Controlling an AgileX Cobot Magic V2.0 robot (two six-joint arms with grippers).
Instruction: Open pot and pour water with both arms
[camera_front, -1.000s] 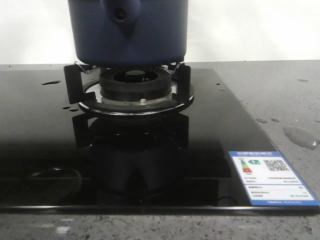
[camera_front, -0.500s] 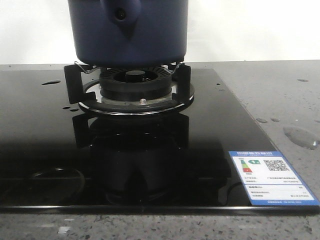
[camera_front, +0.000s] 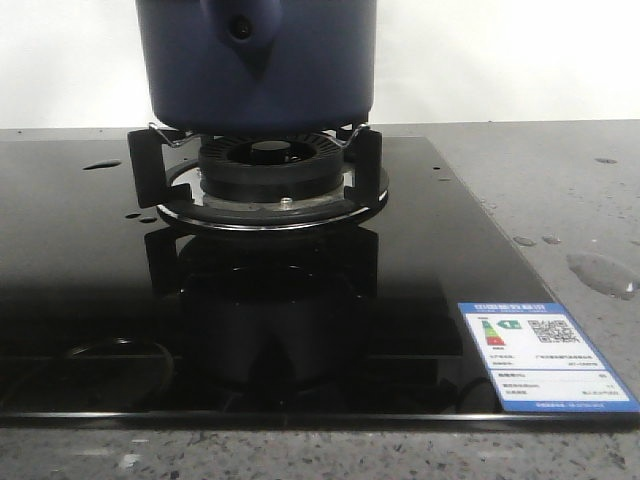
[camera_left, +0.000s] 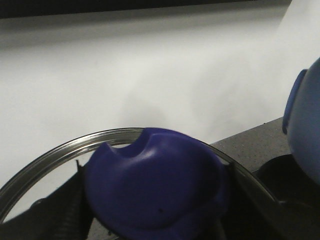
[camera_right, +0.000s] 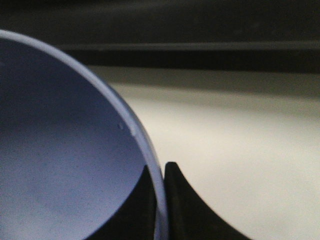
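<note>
Pot (camera_front: 260, 60) upright on burner (camera_front: 265, 170), handle toward camera; right gripper (camera_right: 159, 200) clamps a lighter blue water container.

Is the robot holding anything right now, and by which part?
Left jaws clamp the glass lid's blue knob; right jaws pinch a lighter blue water container by its rim.

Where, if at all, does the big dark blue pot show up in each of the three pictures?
Front view: the pot sits top centre on the burner stand.
Left wrist view: the dark round shape at lower right, partly behind the lid.
Right wrist view: not in view; the blue water container fills the left.
Shared landmark: the pale wall.
</note>
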